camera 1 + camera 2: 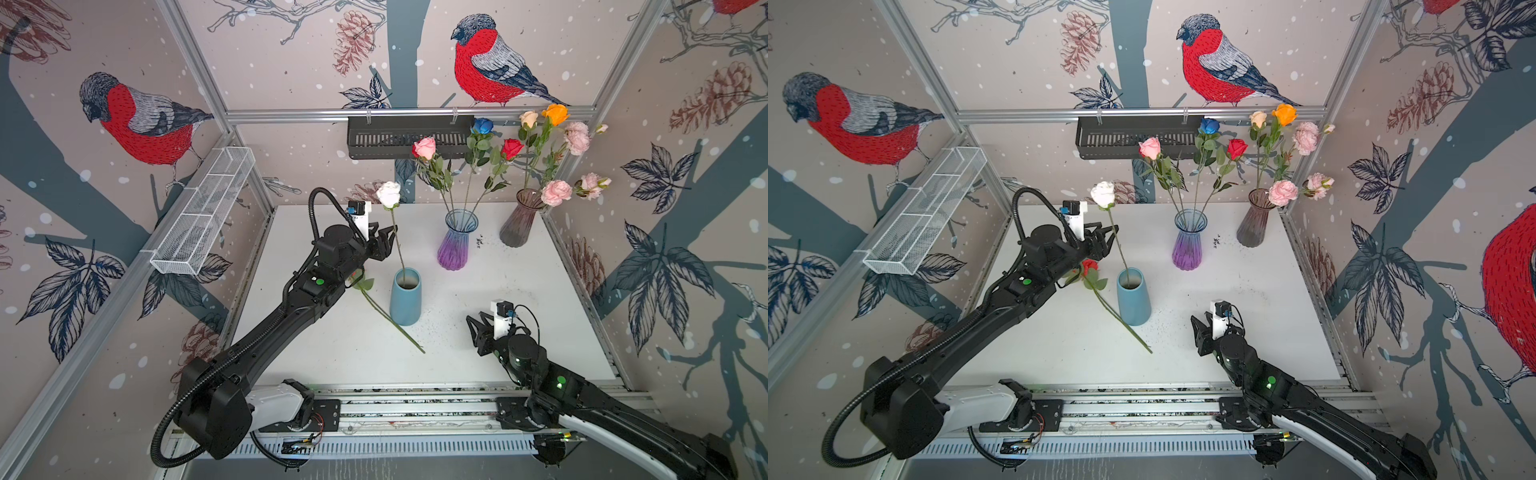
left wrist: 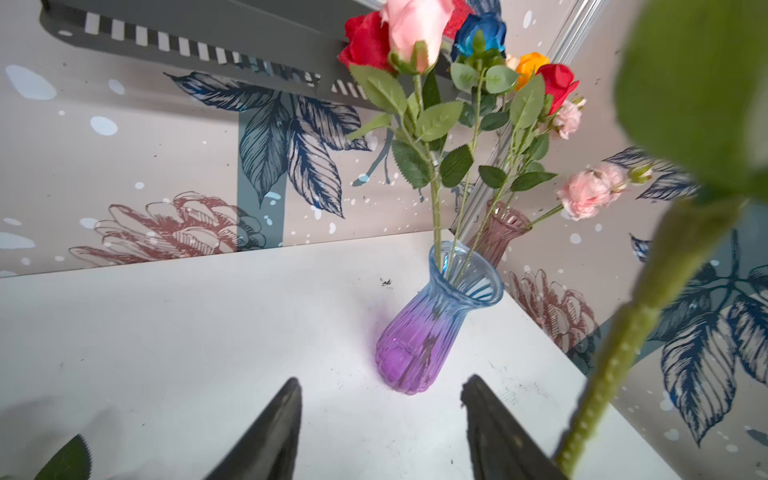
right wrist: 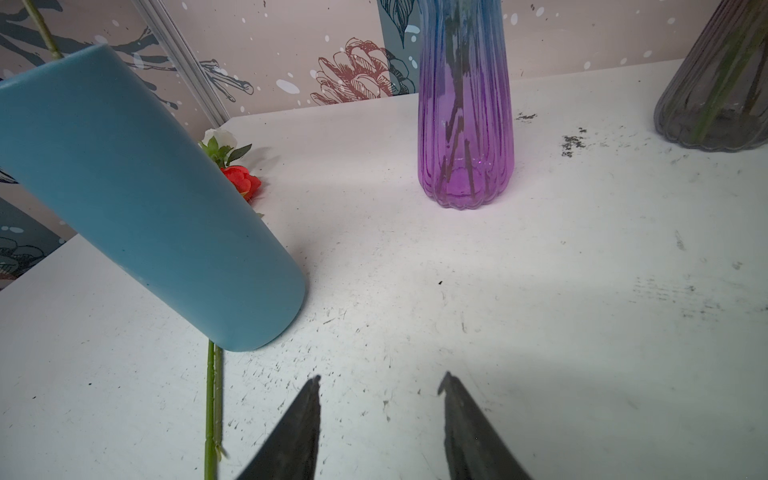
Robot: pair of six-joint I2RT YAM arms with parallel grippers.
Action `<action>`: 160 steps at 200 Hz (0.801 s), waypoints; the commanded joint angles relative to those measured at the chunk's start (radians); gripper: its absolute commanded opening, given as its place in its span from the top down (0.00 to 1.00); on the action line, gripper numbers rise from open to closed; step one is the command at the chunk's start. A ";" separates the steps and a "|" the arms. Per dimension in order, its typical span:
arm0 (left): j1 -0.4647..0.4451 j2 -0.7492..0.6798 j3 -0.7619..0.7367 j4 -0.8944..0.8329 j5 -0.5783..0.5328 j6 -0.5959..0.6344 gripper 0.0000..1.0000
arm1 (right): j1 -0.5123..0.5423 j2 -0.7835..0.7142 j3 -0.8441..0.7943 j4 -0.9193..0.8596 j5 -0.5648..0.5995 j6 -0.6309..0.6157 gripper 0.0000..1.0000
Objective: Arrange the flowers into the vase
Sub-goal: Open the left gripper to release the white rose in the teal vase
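Black left arm [image 1: 291,307]: stretched long, elbow far behind its pincer, wrist raised. Left gripper [image 1: 388,241], black two-finger parallel type: jaws parted, fingers [image 2: 270,436] well apart in the wrist view. Black right arm [image 1: 573,390]: folded, elbow far behind its pincer. Right gripper [image 1: 473,334], same black two-finger type: sits low, jaws parted.

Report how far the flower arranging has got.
Done: purple vase and smoky vase hold flowers; white rose stands in the blue vase. In hand: nothing; left gripper open beside its stem, right gripper open, empty. Left: red rose lying on the table.
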 commanded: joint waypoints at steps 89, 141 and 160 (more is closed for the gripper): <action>-0.131 -0.023 0.108 -0.021 -0.064 0.018 0.37 | 0.002 -0.004 -0.001 0.026 0.018 0.000 0.52; -0.092 -0.173 -0.013 -0.104 -0.092 -0.004 0.36 | 0.003 -0.002 -0.003 0.029 0.015 -0.001 0.52; -0.030 -0.234 -0.132 -0.098 -0.054 -0.057 0.36 | 0.003 0.001 -0.004 0.031 0.013 -0.003 0.52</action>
